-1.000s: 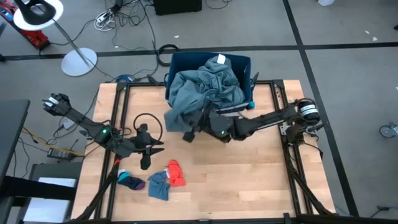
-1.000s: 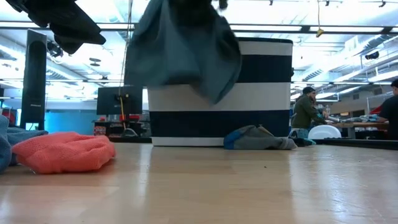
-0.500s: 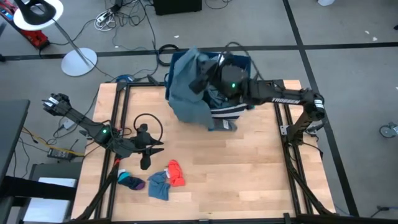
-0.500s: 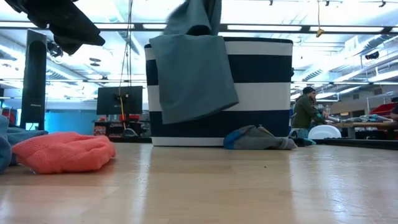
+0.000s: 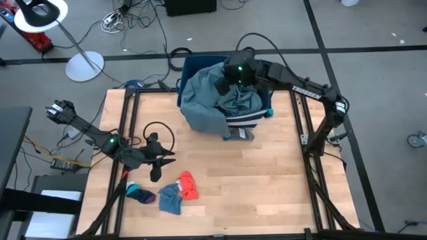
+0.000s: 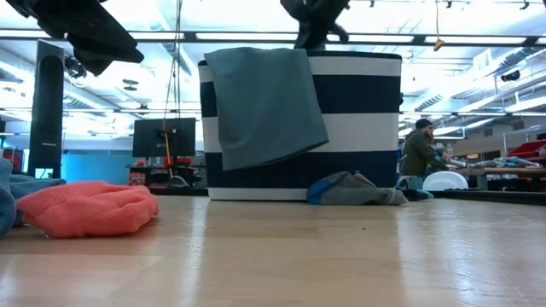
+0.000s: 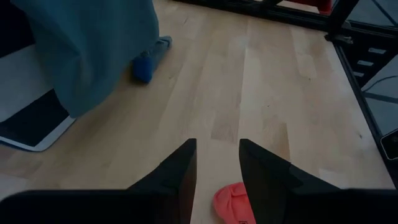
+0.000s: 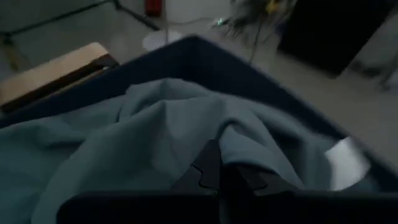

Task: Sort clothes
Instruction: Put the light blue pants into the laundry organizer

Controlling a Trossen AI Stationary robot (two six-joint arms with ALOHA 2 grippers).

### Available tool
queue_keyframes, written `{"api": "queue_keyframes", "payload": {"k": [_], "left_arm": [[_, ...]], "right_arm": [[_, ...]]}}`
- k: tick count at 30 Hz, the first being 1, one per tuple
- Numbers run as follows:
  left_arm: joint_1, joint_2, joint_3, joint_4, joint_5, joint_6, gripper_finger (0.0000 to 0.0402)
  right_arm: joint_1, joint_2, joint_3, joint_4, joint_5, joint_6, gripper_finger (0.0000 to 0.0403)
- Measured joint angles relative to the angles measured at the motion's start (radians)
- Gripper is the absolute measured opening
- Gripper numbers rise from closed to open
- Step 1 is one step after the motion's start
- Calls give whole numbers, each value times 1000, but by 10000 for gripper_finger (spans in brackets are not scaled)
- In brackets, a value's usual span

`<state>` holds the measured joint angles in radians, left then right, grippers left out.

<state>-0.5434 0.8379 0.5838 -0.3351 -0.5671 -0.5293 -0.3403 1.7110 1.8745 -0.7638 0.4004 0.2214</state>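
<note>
Low view shows the red cloth [image 6: 85,208] lying close by on the table [image 6: 341,256]. The left gripper [image 5: 155,175] waits just beside it, fingers a little apart, holding nothing. Farther back, the teal-grey garment [image 5: 213,100] hangs over the striped bin [image 6: 367,119]. Above it the right gripper [image 5: 235,72] is pinched closed, empty.

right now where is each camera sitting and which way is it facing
High view: above the table, looking straight down; shows both arms, the left gripper and right gripper.
Low view: at table-top height, looking level at the striped bin; the right gripper comes in from above.
Left wrist view: looks past its open fingers along the table.
Right wrist view: looks down into the bin.
Shared: all four show the teal-grey garment draped over the bin.
</note>
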Motion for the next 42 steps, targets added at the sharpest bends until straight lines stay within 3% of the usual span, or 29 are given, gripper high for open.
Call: {"api": "queue_keyframes", "payload": {"k": [8, 18, 24, 30, 42], "left_arm": [[0, 0, 0, 0, 0, 0, 126], [0, 0, 0, -13, -6, 1, 126], [0, 0, 0, -34, -6, 0, 126], [0, 0, 0, -35, -7, 0, 126], [0, 0, 0, -35, -6, -4, 126]], "right_arm": [[-89, 106, -7, -18, -276, 98, 3], [-144, 338, -3, -84, -369, 138, 3], [-186, 431, 1, -113, -488, 171, 4], [-186, 403, -7, -76, -484, 169, 29], [-187, 184, -12, -144, -449, 147, 153]]}}
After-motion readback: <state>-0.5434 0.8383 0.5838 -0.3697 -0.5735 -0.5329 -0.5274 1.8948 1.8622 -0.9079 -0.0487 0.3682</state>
